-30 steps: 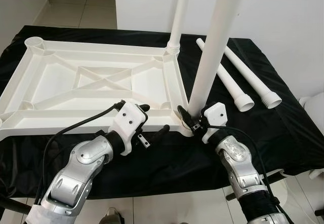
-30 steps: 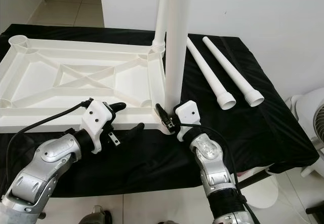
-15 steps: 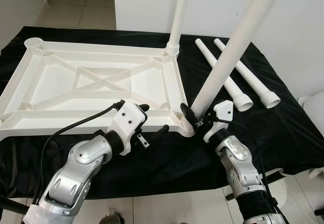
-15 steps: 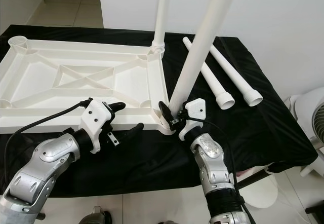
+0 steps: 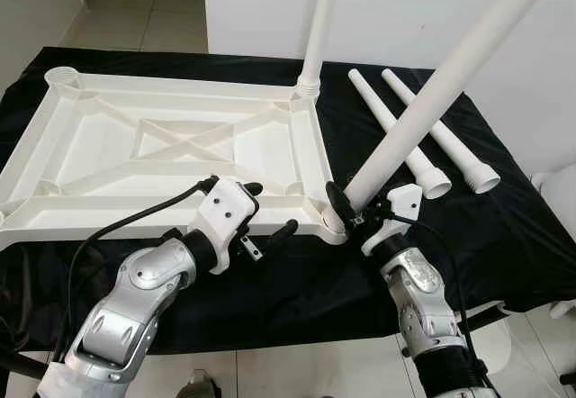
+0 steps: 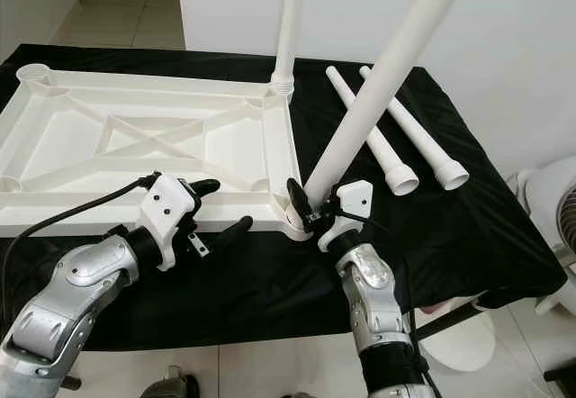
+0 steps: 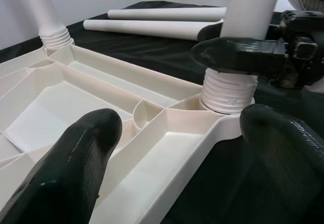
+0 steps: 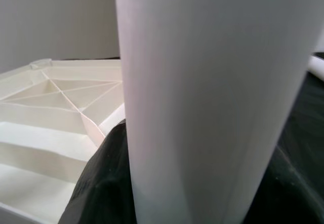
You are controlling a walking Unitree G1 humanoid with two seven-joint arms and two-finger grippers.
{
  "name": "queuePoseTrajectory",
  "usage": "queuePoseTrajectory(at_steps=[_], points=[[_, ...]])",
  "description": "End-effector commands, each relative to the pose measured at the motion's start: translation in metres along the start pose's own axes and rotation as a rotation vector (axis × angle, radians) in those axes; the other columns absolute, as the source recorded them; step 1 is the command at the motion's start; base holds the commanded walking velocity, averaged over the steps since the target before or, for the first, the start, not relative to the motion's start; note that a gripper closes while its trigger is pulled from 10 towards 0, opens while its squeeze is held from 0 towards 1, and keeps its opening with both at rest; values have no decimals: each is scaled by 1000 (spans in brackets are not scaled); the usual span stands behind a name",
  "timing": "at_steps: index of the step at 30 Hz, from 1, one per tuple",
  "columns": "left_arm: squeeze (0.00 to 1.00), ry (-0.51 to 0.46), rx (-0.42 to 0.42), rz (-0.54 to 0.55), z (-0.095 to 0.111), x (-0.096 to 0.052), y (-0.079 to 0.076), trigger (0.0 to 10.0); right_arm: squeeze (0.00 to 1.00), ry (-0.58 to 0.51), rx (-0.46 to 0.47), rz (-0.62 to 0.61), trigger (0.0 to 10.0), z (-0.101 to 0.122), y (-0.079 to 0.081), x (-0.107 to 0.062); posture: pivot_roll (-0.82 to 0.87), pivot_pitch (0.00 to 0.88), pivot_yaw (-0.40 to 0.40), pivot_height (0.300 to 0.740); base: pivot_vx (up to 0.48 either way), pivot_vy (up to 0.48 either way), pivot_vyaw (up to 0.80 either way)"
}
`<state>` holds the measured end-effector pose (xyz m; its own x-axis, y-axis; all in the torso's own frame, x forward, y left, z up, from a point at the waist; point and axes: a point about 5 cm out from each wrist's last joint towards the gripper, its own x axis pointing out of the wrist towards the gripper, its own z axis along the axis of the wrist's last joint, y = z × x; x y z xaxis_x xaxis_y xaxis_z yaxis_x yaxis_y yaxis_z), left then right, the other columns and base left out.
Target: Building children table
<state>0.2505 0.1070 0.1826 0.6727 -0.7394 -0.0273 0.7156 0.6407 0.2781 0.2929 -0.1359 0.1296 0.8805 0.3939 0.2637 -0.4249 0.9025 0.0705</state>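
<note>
The white tabletop (image 5: 180, 81) lies upside down on a black-covered table. One white leg (image 5: 312, 47) stands upright in its far right corner. My right gripper (image 5: 354, 209) is shut on a second leg (image 5: 423, 110) just above its threaded end (image 7: 228, 89), which sits at the near right corner socket. That leg leans steeply up and to the right, and it is seen close up as the leg (image 8: 202, 107) in the right wrist view. My left gripper (image 5: 268, 209) is open, one finger on each side of the tabletop's near rim, left of that socket.
Two loose legs (image 5: 419, 159) (image 5: 456, 150) lie side by side on the black cloth (image 5: 504, 218) at the right. A white fan (image 6: 562, 227) stands beyond the table's right edge. Tiled floor shows behind the table at the far left.
The leg in my right gripper has swung from nearly upright to leaning far right, its base staying at the corner socket. My right wrist turned with it. The left gripper barely moved.
</note>
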Motion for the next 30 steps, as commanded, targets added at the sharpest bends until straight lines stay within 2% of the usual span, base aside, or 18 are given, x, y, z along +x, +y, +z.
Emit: queuePoseTrajectory(at_steps=[1,3,4,6,10,11,12,15,20,25,29,30], points=[[0,-3,9,-20,3,0,0,10000,0,108,56,-87,10000,-22,-10,-16,97,111,-78,740,0,0,0],[0,-4,10,-18,4,-1,0,10000,0,119,78,-106,10000,-24,-11,-16,97,111,-78,740,0,0,0],[0,-2,13,-13,4,-1,2,10000,0,134,137,-158,10000,-27,-14,-15,98,108,-78,740,0,0,0],[0,-3,15,-10,5,-1,3,10000,0,147,160,-186,10000,-28,-17,-14,99,107,-77,740,0,0,0],[0,-6,17,-11,5,-1,3,10000,0,151,131,-177,10000,-29,-17,-13,100,105,-77,740,0,0,0],[0,-3,20,-8,5,-1,4,10000,0,167,79,-157,10000,-29,-16,-11,100,101,-75,740,0,0,0],[0,-3,20,-8,5,-1,4,10000,0,167,79,-157,10000,-29,-16,-11,100,101,-75,740,0,0,0],[0,-3,23,-4,5,-2,5,10000,0,207,-16,-123,10000,-30,-15,-8,101,102,-74,740,0,0,0],[0,-4,26,-1,6,-2,7,10000,0,265,-28,-111,10000,-34,-15,-5,102,107,-75,740,0,0,0],[0,-3,34,13,7,-4,10,10000,0,331,-95,-79,10000,-39,-19,-3,107,108,-76,740,0,0,0],[0,-2,35,18,7,-5,11,10000,0,324,-116,-60,10000,-39,-19,-3,108,108,-77,740,0,0,0],[0,-1,36,22,8,-6,12,10000,0,302,-162,-39,10000,-36,-18,-2,109,109,-78,740,0,0,0]])
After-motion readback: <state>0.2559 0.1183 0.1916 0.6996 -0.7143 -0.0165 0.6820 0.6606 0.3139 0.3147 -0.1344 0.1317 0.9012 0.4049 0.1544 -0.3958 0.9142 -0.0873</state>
